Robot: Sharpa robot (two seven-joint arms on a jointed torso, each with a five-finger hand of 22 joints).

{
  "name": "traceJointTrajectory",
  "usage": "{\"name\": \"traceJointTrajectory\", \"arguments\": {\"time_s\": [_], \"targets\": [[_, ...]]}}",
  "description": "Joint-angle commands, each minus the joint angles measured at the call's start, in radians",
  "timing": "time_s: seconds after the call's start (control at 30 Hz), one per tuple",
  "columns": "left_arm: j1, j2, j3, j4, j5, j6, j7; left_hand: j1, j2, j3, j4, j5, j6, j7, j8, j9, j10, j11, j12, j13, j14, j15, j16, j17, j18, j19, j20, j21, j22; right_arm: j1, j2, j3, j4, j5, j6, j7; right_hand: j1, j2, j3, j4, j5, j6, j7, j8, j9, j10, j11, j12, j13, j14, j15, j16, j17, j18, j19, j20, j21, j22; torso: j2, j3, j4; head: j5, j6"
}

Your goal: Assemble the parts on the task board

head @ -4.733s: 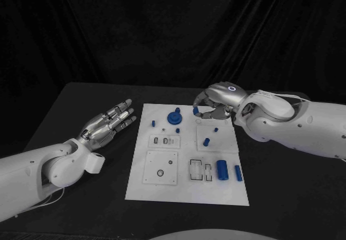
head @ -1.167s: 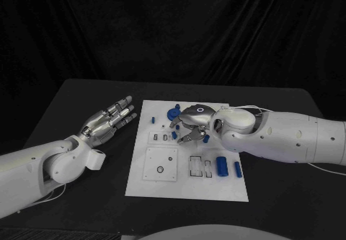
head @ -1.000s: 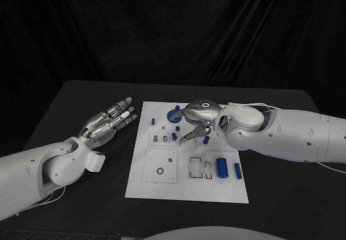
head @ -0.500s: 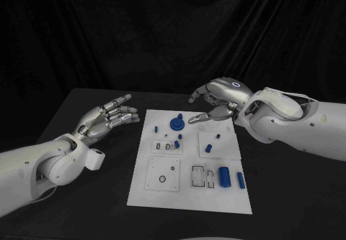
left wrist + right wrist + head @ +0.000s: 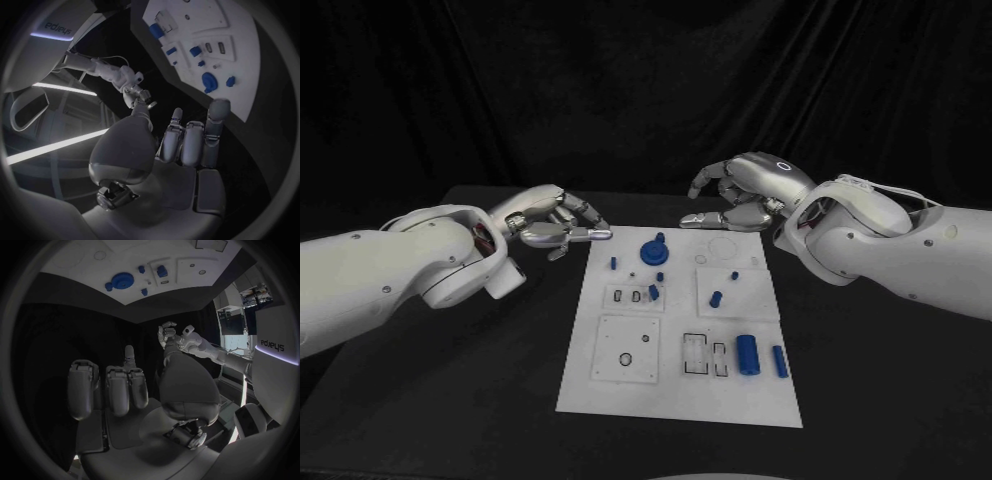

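Lying flat, the white task board (image 5: 678,395) carries small blue parts (image 5: 747,355).

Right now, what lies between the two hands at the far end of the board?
In the head view, the large round blue part stands on the task board between the left hand and right hand; neither touches it.

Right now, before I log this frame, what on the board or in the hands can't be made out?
- Recesses on the task board: too small in the head view to tell filled from empty.
- Task board in the wrist views: cut off by the circle's rim.
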Motion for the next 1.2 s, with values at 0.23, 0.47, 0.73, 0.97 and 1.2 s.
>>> {"name": "traceJointTrajectory", "arguments": {"time_s": [0.23, 0.47, 0.73, 0.97, 1.2], "targets": [[0.009, 0.109, 0.001, -0.056, -0.16, 0.253, -0.442, -0.214, 0.052, -0.036, 0.01, -0.003, 0.242, -0.066, 0.143, 0.114, 0.179, -0.069, 0.039, 0.263, 0.195, -0.068, 0.06, 0.265, -0.078, 0.304, -0.052, 0.349, 0.493, -0.06, -0.013, 0.0, -0.027, 0.018, -0.058, 0.008, -0.013, 0.055, 0.004, -0.002, 0.052, -0.024, 0.006, 0.046, 0.023, 0.105, 0.012, 0.004, 0.263, 0.101, 0.01, -0.005, 0.233, -0.008, 0.052, 0.009, -0.001, 0.223, -0.044, 0.0427, -0.0486, 0.033, -0.06], [-0.001, 0.184, 0.0, -0.106, -0.163, 0.281, -0.518, -0.18, 0.078, -0.033, 0.004, 0.002, 0.135, -0.03, 0.016, 0.087, 0.179, -0.048, 0.039, 0.263, 0.195, -0.058, 0.06, 0.265, -0.073, 0.277, -0.049, 0.34, 0.475, -0.093, -0.027, 0.0, -0.025, 0.017, -0.074, 0.002, 0.037, 0.074, 0.003, -0.003, 0.182, -0.044, 0.011, 0.078, 0.034, 0.105, 0.016, 0.004, 0.263, 0.101, 0.014, -0.006, 0.229, -0.008, 0.052, 0.013, 0.002, 0.223, -0.063, 0.0636, -0.077, 0.058, -0.084], [-0.021, 0.236, 0.0, -0.132, -0.164, 0.299, -0.543, -0.142, 0.096, -0.025, 0.001, 0.004, 0.179, -0.017, -0.051, 0.055, 0.179, -0.024, 0.039, 0.263, 0.195, -0.028, 0.06, 0.265, -0.068, 0.261, -0.014, 0.331, 0.468, -0.11, -0.04, 0.0, -0.022, 0.017, -0.08, -0.001, 0.046, 0.077, 0.002, -0.004, 0.201, -0.044, 0.012, 0.086, 0.036, 0.105, 0.017, 0.004, 0.263, 0.1, 0.015, -0.008, 0.226, -0.007, 0.052, 0.014, 0.0, 0.223, -0.08, 0.0705, -0.1099, 0.077, -0.113], [-0.045, 0.283, 0.0, -0.168, -0.164, 0.342, -0.596, -0.141, 0.103, -0.02, -0.001, 0.006, 0.302, -0.07, 0.029, 0.147, 0.179, -0.072, 0.039, 0.263, 0.195, -0.072, 0.06, 0.265, -0.07, 0.273, -0.054, 0.333, 0.482, -0.12, -0.045, 0.0, -0.026, 0.017, -0.075, -0.001, 0.057, 0.08, 0.002, -0.004, 0.216, -0.041, 0.013, 0.092, 0.037, 0.105, 0.019, 0.004, 0.263, 0.099, 0.017, -0.01, 0.221, -0.007, 0.05, 0.015, -0.003, 0.222, -0.099, 0.0834, -0.1248, 0.085, -0.134], [-0.078, 0.333, 0.0, -0.22, -0.164, 0.372, -0.655, -0.139, 0.098, -0.01, -0.007, 0.02, 0.267, -0.095, 0.135, 0.358, 0.179, -0.099, 0.039, 0.263, 0.195, -0.1, 0.06, 0.265, -0.072, 0.283, -0.085, 0.33, 0.493, -0.13, -0.041, 0.0, -0.037, 0.017, -0.07, 0.003, 0.066, 0.084, 0.001, -0.003, 0.233, -0.036, 0.014, 0.1, 0.039, 0.105, 0.021, 0.004, 0.263, 0.098, 0.018, -0.012, 0.216, -0.005, 0.047, 0.016, -0.008, 0.22, -0.111, 0.0875, -0.1265, 0.084, -0.134]]}}
